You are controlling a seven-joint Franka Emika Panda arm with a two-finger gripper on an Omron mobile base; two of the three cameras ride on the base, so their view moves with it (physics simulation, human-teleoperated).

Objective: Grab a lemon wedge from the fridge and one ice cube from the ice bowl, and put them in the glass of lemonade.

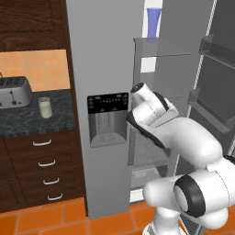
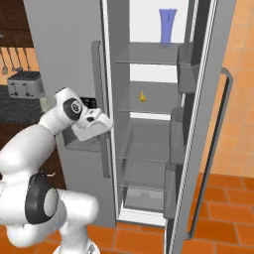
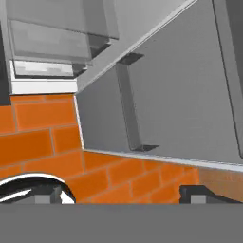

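A lemon wedge [image 2: 142, 96] is seen on a middle shelf [image 2: 144, 112] of the opened fridge [image 1: 105, 69], untouched. The tool [image 2: 99, 121] is held released and empty beside the closed door, well below and apart. Fetching is judged underway; a lift and reach inward is called for. No writing can be read.

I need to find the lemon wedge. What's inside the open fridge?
Inside the fridge, a lemon wedge sits on the middle shelf and a blue cup stands on the top shelf. Lower shelves look bare; the door bins' contents are hidden.
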